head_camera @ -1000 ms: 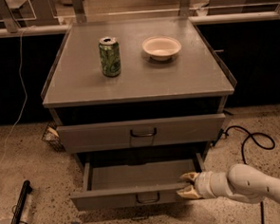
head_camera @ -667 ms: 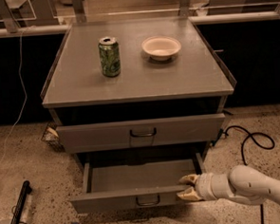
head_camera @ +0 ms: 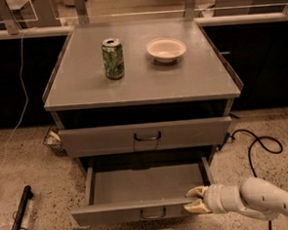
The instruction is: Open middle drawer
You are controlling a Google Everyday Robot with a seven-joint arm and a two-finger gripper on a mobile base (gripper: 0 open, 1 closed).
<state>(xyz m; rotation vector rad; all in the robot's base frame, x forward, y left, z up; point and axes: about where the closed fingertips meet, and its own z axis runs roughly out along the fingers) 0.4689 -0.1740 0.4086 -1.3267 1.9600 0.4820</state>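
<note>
The middle drawer (head_camera: 140, 211) is pulled well out of the grey cabinet, showing its shallow grey tray (head_camera: 146, 183). Its low flat front carries a small loop handle (head_camera: 153, 214). My gripper (head_camera: 192, 201) comes in from the right on a white arm (head_camera: 267, 203). It sits at the right end of the drawer front, well to the right of the handle. Its tan fingers (head_camera: 196, 192) straddle the front's upper rim, one above and one below, and clamp it.
The drawer above (head_camera: 145, 136) sits nearly closed with its own handle. On the cabinet top (head_camera: 83, 86) stand a green can (head_camera: 113, 59) and a white bowl (head_camera: 166, 49). A black cable (head_camera: 256, 146) lies on the floor at right, and a black rod (head_camera: 18, 217) at left.
The middle drawer has slid a little farther out toward the camera, and my gripper has moved with it at the front's right end.
</note>
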